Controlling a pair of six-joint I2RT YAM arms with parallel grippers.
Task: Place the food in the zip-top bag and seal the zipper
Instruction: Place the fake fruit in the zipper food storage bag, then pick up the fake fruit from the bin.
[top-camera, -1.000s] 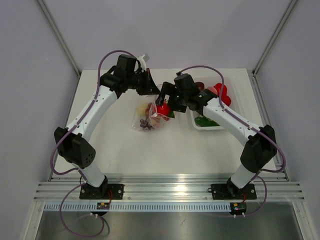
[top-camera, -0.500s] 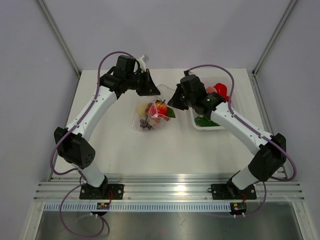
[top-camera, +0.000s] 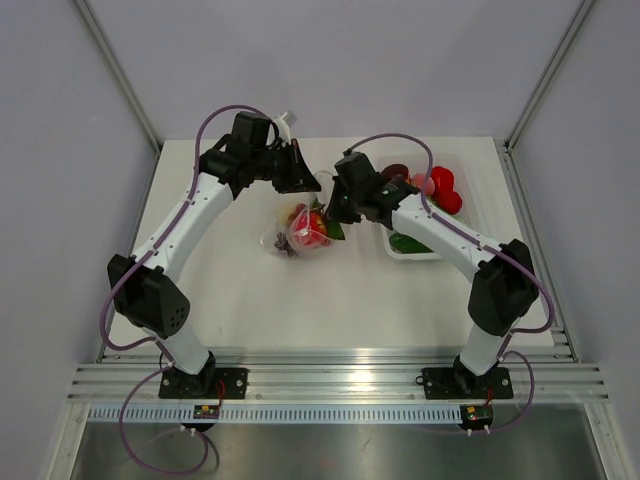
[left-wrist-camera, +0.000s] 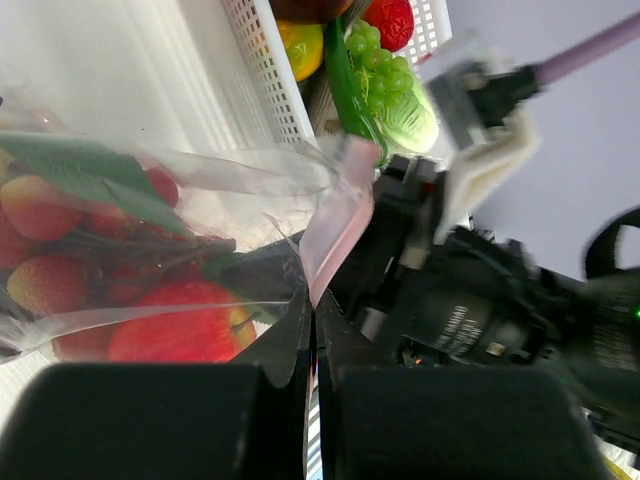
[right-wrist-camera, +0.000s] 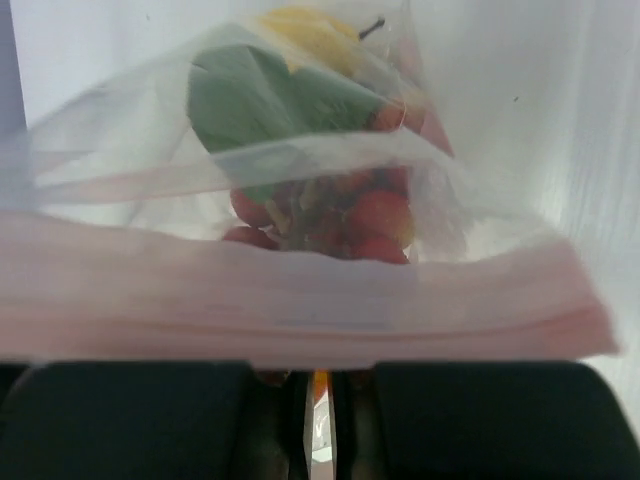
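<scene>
**Only my left hand pinches the pink zipper**

My left hand (left-wrist-camera: 312, 330) is squeezed shut on the pink zipper (left-wrist-camera: 335, 225). The strip sticks up from between my two black fingers (left-wrist-camera: 200, 420). My right hand (right-wrist-camera: 318, 385) is almost closed too, with only a thin slit. The same pink strip lies across its tips, but it is not pinched there. Seen from above, my two hands meet tip to tip over the far middle of the worktop (top-camera: 250, 300).

The zip-top bag (top-camera: 300, 228) spreads out from my hands toward the near side. It is clear and crinkly, and there is food inside it. I can see a red apple (left-wrist-camera: 175, 335), some small red berries (left-wrist-camera: 45, 285), a green leaf (right-wrist-camera: 270, 100) and a yellow lemon (right-wrist-camera: 310, 28).

Just to the right of my right hand sits a white basket (top-camera: 415, 255). It has red food (top-camera: 445, 190) at its far end and green food (top-camera: 408, 242) at its near end. My left camera also shows green grapes (left-wrist-camera: 380, 65) in it.
</scene>
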